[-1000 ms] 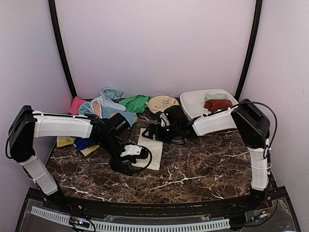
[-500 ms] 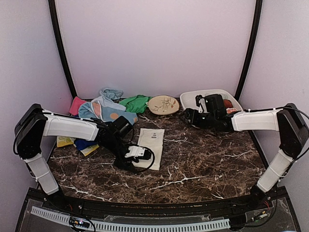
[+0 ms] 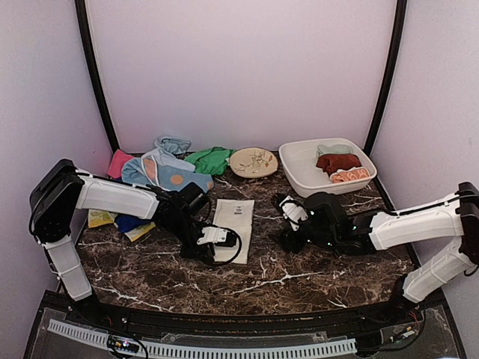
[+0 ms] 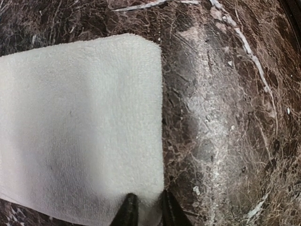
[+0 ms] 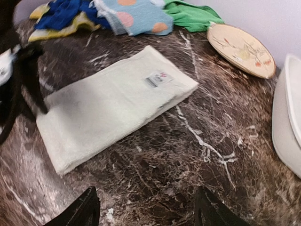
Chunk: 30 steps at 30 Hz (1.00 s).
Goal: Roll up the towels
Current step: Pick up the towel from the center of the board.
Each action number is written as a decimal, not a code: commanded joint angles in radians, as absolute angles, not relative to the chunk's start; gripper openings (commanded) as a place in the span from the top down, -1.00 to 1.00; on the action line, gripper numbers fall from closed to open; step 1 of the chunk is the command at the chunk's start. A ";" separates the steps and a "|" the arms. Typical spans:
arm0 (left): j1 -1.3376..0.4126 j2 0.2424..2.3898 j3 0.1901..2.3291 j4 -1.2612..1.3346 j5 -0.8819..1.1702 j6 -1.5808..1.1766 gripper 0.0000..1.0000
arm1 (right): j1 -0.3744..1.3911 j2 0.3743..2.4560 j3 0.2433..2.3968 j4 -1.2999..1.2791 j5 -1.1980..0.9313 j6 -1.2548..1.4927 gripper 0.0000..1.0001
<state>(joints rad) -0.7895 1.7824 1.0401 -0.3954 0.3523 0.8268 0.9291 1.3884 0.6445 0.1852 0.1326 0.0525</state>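
Note:
A white towel [image 3: 235, 219] lies flat and folded on the dark marble table. My left gripper [image 3: 212, 247] is at its near left corner. In the left wrist view the white towel [image 4: 80, 122] fills the left side, and the two black fingertips [image 4: 128, 212] are closing on its edge. My right gripper [image 3: 284, 224] hovers low over bare marble just right of the towel. In the right wrist view its fingers [image 5: 88, 209] stand wide open with nothing between them, and the white towel [image 5: 113, 106] lies ahead. More towels [image 3: 168, 168] are piled at the back left.
A white tub [image 3: 299, 170] at the back right holds a dark red towel [image 3: 337, 161] and an orange patterned roll [image 3: 350, 175]. A round cream plate [image 3: 253, 161] lies between pile and tub. Yellow and blue towels [image 3: 123, 222] lie under the left arm.
My right arm has swung from the tub down to the table beside the white towel. My left gripper is closing on the towel's near corner.

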 commanded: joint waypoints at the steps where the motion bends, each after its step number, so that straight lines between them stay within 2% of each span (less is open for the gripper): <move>1: -0.770 1.812 1.083 -0.486 0.436 0.816 0.70 | 1.104 1.439 0.639 0.217 0.385 -0.163 -0.41; 5: -0.717 1.827 1.134 -0.542 0.522 0.800 0.98 | 1.226 1.484 0.654 0.238 0.552 -0.276 -0.45; 10: -0.669 1.858 1.185 -0.600 0.586 0.783 1.00 | 1.317 1.518 0.655 0.337 0.724 -0.363 -0.95; 12: -0.666 1.865 1.196 -0.620 0.602 0.786 1.00 | 1.323 1.534 0.675 0.334 0.703 -0.355 -1.00; 14: -0.667 1.870 1.200 -0.624 0.612 0.780 1.00 | 1.334 1.560 0.703 0.333 0.668 -0.372 -1.00; 22: -0.655 1.913 1.247 -0.675 0.651 0.780 1.00 | 1.376 1.766 0.824 0.363 0.514 -0.502 -0.78; 30: -0.630 1.958 1.279 -0.735 0.681 0.812 1.00 | 1.337 1.909 0.878 0.453 0.481 -0.541 -0.54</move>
